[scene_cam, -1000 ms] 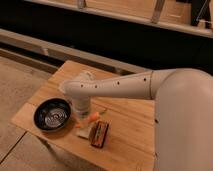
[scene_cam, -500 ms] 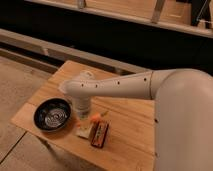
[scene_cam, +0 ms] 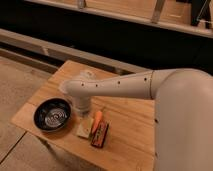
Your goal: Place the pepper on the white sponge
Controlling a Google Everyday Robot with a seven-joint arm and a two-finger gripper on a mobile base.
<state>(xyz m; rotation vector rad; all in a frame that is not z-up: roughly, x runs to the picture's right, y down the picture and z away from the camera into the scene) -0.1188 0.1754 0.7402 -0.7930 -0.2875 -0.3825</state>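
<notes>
An orange pepper point(scene_cam: 97, 120) lies on the wooden table point(scene_cam: 127, 125), its lower end resting at the right edge of a pale white sponge point(scene_cam: 83, 129). My gripper point(scene_cam: 82, 109) points down at the table just left of the pepper and above the sponge's far edge. My white arm reaches in from the right and leaves the gripper's tip in view.
A black bowl point(scene_cam: 52, 115) sits on the table left of the gripper. A brown flat packet point(scene_cam: 100, 135) lies right next to the sponge and pepper, near the table's front edge. Floor lies to the left, and a dark ledge runs behind.
</notes>
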